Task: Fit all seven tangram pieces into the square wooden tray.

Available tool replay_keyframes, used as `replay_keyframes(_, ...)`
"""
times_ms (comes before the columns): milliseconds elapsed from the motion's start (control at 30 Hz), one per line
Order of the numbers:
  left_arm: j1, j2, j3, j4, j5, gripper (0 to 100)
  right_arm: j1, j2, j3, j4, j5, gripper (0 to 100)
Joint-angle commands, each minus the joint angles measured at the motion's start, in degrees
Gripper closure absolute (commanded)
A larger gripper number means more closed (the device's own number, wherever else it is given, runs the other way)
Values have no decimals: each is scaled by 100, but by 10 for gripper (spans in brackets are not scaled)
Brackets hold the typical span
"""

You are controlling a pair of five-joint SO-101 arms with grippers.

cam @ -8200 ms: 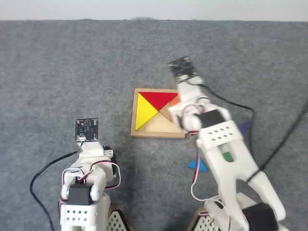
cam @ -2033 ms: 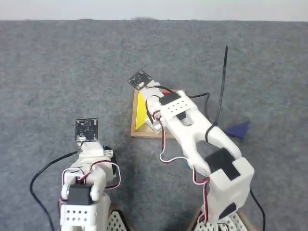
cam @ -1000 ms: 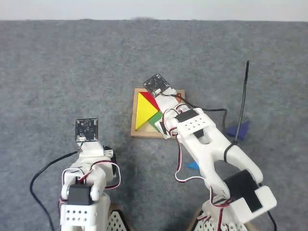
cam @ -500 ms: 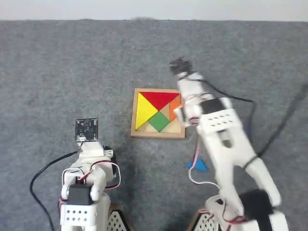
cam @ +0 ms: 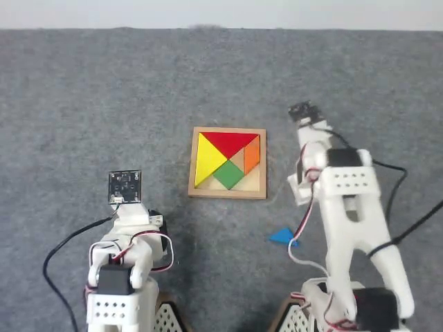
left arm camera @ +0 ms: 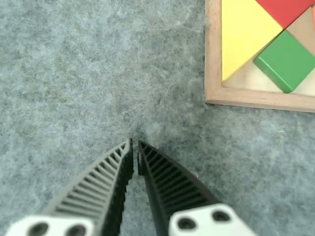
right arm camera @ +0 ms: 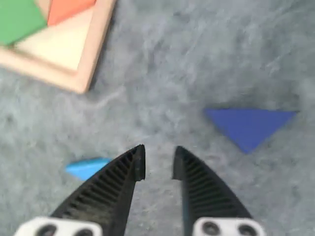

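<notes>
Right hand hangs between navy triangle and cyan triangle.

No legible text or markings.

A red triangle, yellow triangle, green square and orange parallelogram.

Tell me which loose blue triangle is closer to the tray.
The light blue triangle, just off the tray corner; the dark blue triangle lies well farther out.
</notes>
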Motion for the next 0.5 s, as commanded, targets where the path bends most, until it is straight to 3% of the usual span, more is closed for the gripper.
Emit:
replay_keyframes(0, -35, -114, -75, 26, -88, 986, -549, -479, 193, 180, 369, 838)
replay_keyframes(167, -35, -114, -75, 26, -88, 986, -1218, -743, 818, 435, 756, 836)
replay_keyframes(333, -35, -114, -75, 26, -88, 986, -2053, -945, 1688, -119, 1178, 836)
replay_keyframes(467, -35, -114, -75, 26, -88, 986, -2193, -945, 1732, -180, 1213, 836)
